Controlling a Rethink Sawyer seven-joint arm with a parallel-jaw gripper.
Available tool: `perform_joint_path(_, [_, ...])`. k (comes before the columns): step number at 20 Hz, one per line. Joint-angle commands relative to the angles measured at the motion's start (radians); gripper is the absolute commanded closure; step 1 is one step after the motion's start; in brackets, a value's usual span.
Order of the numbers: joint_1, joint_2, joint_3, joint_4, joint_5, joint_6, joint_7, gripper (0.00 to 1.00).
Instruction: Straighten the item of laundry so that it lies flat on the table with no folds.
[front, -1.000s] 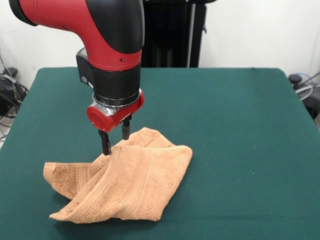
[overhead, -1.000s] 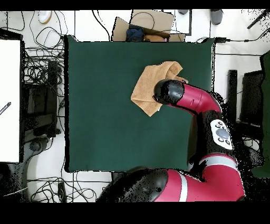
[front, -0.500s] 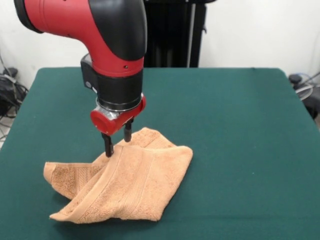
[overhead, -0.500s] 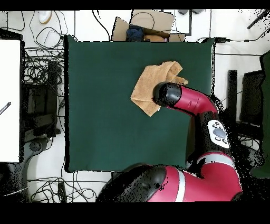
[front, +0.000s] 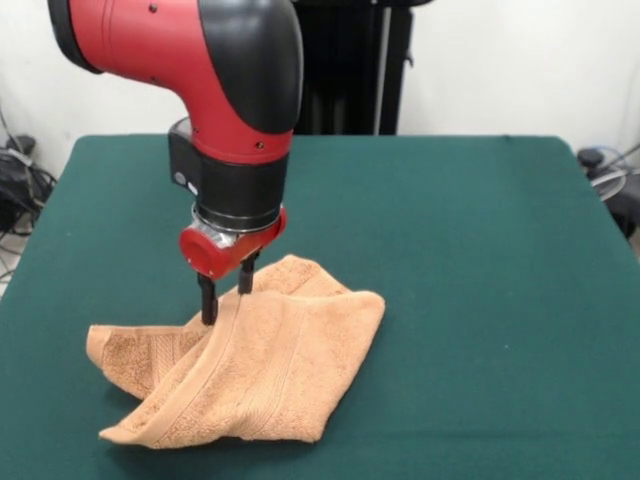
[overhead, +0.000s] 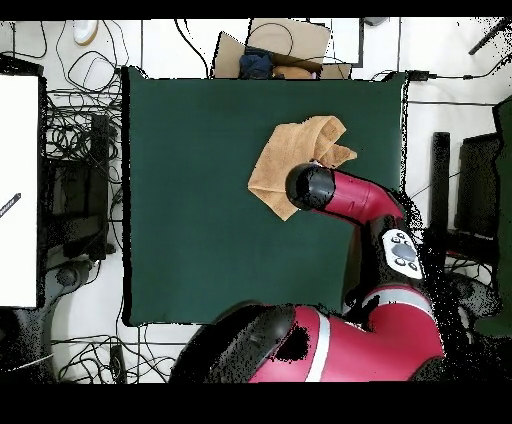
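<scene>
My claw (front: 223, 297), fingers spread, hovers at the rear fold of the towel (front: 265, 370) (nothing pinched yet). The towel lies crumpled, doubled over, on the green bench (front: 480, 260). Soft, light, limp terry: best taken by an exposed corner.

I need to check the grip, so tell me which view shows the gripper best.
The front view. There the gripper shows whole below the red wrist, its two dark fingers slightly apart, tips at the folded towel's upper edge. In the overhead view the arm's own wrist hides the gripper; only the towel around it shows.
</scene>
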Motion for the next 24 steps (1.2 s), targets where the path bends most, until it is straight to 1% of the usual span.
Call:
perform_joint_path(1, [-0.005, 0.012, 0.037, 0.124, 0.077, -0.04, 0.375, 0.0])
perform_joint_path(2, [-0.012, 0.001, 0.054, 0.123, 0.098, -0.004, 0.37, 0.0])
perform_joint_path(5, [-0.003, -0.01, 0.058, 0.101, 0.14, 0.073, 0.363, 0.0])
perform_joint_path(9, [-0.021, -0.021, 0.098, 0.114, 0.198, 0.133, 0.333, 0.0])
perform_joint_path(12, [-0.018, -0.023, 0.103, 0.108, 0.235, 0.189, 0.325, 0.0])
perform_joint_path(17, [-0.022, -0.031, 0.125, 0.127, 0.303, 0.168, 0.339, 0.0])
perform_joint_path(19, [-0.056, -0.038, 0.175, 0.166, 0.351, 0.128, 0.336, 0.0])
perform_joint_path(21, [-0.074, -0.039, 0.203, 0.184, 0.381, 0.109, 0.331, 0.0])
perform_joint_path(24, [-0.115, -0.05, 0.261, 0.231, 0.427, 0.048, 0.32, 0.0])
